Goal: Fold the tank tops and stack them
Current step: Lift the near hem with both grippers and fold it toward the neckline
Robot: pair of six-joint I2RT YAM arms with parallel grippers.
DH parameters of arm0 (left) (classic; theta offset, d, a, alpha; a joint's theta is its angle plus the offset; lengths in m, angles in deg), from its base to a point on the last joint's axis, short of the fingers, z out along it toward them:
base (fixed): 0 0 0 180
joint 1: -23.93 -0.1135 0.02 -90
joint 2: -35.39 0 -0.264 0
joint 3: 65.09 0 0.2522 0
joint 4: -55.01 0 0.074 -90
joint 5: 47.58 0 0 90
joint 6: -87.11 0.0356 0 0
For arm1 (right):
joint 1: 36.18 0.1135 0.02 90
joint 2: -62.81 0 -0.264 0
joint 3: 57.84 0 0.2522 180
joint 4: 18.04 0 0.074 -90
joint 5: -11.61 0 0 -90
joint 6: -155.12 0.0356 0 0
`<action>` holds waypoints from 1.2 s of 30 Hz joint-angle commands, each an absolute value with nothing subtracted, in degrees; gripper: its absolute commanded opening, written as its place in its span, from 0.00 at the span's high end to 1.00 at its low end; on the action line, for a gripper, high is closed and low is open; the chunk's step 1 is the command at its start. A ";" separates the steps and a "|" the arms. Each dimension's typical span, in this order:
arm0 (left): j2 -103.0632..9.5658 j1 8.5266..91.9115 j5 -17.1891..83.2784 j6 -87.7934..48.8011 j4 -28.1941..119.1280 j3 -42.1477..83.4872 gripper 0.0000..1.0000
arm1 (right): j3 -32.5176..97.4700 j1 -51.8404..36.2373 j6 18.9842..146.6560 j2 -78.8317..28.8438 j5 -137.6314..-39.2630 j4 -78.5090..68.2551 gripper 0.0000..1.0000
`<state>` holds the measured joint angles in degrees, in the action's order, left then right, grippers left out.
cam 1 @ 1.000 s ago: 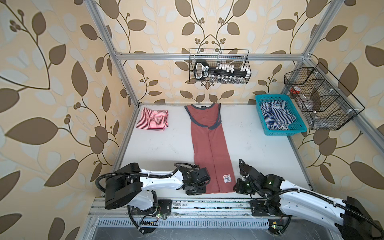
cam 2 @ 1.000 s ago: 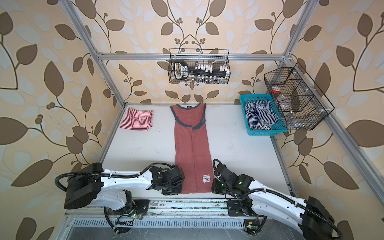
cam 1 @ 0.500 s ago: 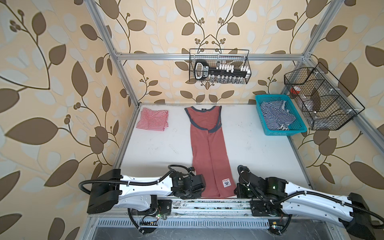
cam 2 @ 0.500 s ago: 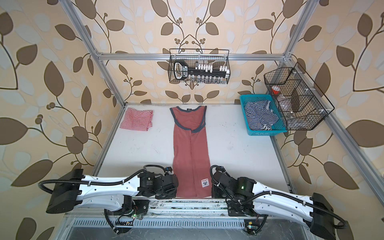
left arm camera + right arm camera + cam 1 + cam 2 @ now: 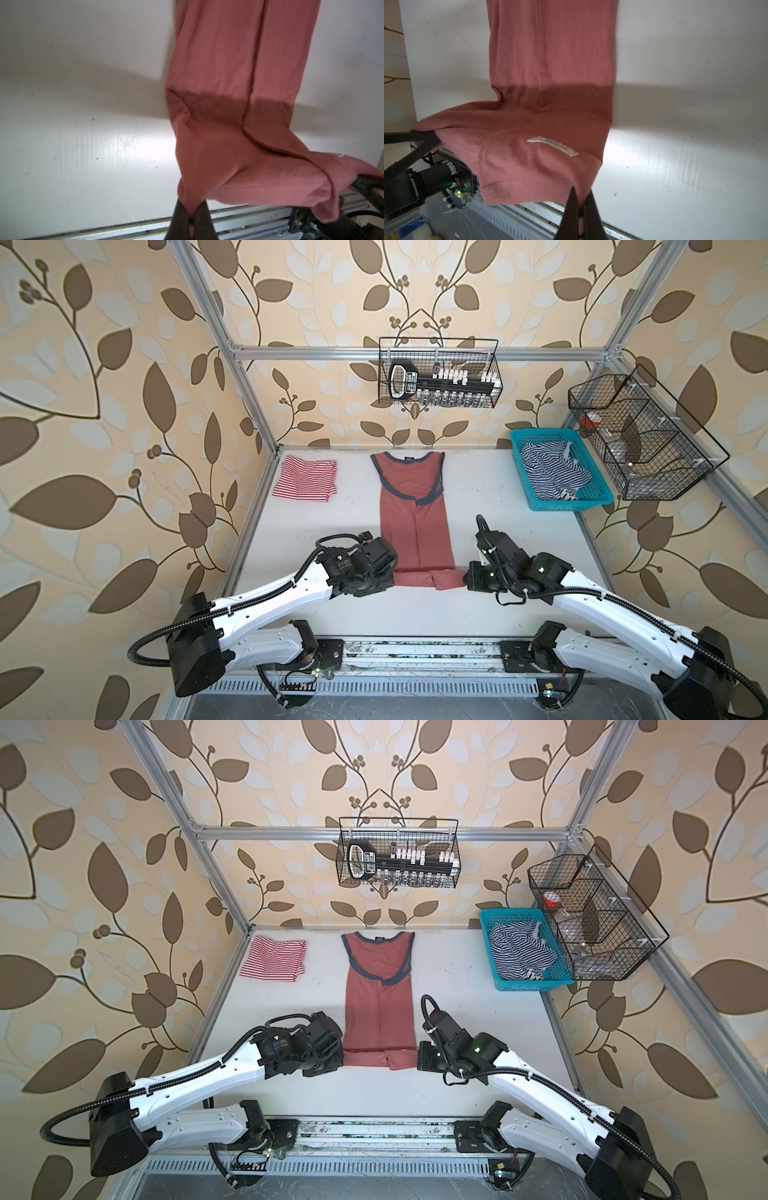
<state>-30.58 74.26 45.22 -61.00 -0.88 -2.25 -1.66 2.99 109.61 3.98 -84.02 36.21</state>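
The dusty red tank top (image 5: 411, 522) (image 5: 378, 1006) lies lengthwise mid-table, neck toward the back wall, its sides folded in to a narrow strip. My left gripper (image 5: 392, 572) (image 5: 192, 204) is shut on its near left hem corner. My right gripper (image 5: 467, 577) (image 5: 581, 197) is shut on the near right hem corner, close to a small white label (image 5: 553, 145). Both corners hang lifted off the table, and the hem sags between them. The red-and-white striped tank top (image 5: 305, 481) (image 5: 274, 961) lies folded at the far left corner.
A teal basket (image 5: 536, 432) holding navy-striped cloth stands at the far right. One wire basket (image 5: 438, 373) hangs on the back wall and another (image 5: 640, 435) on the right wall. A metal rail (image 5: 415, 649) runs along the table's front edge.
Both grippers have risen and moved away from the front edge, carrying the red top's hem up off the table and toward the back.
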 commanded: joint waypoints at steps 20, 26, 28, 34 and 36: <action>-58.56 51.96 33.20 -36.89 -3.86 24.38 1.00 | 25.62 -15.90 89.24 -31.25 -102.69 33.19 1.00; -65.59 49.26 31.26 -34.30 -4.78 30.96 1.00 | 32.16 -17.96 88.23 -37.42 -103.61 33.82 1.00; -67.66 48.52 31.00 -33.63 -5.22 33.04 1.00 | 33.85 -18.55 88.15 -39.16 -104.24 33.84 1.00; -71.83 46.41 29.68 -32.86 -5.42 36.85 1.00 | 38.80 -19.98 87.58 -44.97 -106.00 34.55 1.00; -73.09 45.87 29.08 -32.69 -5.60 37.77 1.00 | 40.05 -20.36 87.36 -47.09 -106.56 35.01 1.00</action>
<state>-72.22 46.82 30.62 -34.31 -4.07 34.93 37.79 -19.89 89.09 -44.26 -104.59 33.24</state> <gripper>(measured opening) 0.049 0.050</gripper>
